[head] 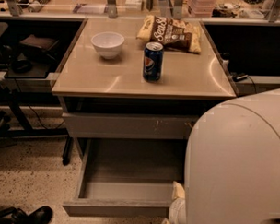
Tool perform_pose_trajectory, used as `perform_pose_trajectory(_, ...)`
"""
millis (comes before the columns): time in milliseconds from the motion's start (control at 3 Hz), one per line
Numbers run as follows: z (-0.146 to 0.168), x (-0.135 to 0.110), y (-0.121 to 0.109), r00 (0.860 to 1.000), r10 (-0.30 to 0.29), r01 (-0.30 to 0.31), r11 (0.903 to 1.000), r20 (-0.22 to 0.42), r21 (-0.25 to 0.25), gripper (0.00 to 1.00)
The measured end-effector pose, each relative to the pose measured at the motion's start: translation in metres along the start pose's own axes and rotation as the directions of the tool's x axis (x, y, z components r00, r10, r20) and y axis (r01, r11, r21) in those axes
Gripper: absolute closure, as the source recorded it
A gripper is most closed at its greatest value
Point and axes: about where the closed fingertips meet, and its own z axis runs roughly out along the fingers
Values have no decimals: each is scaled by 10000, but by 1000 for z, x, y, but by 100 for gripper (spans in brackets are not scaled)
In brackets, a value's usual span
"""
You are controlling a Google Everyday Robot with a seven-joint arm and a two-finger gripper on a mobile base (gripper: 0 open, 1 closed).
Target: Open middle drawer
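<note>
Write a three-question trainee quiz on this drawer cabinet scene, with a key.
1. True or false: the blue can stands upright on the countertop, to the right of the white bowl in the picture.
2. Which drawer is pulled far out? A) the lowest visible drawer B) the one just above it C) none
3. Fill in: the chip bag lies ___ the can, farther from the camera.

Key: 1 true; 2 A; 3 behind.
Note: the tool is in view beside the robot's white body at lower right.
</note>
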Motion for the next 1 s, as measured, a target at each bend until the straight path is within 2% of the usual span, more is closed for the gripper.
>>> perform_pose_trajectory(333, 0, 0, 0, 10000, 2, -2, 10000, 0, 2, 0)
perform_pose_trajectory(667, -13, 4, -28, 9989, 466, -462, 9976, -60, 517, 0)
perform_pose_trajectory(1000, -54, 3, -82, 9885, 1514, -1493, 9738, 8, 1716, 0)
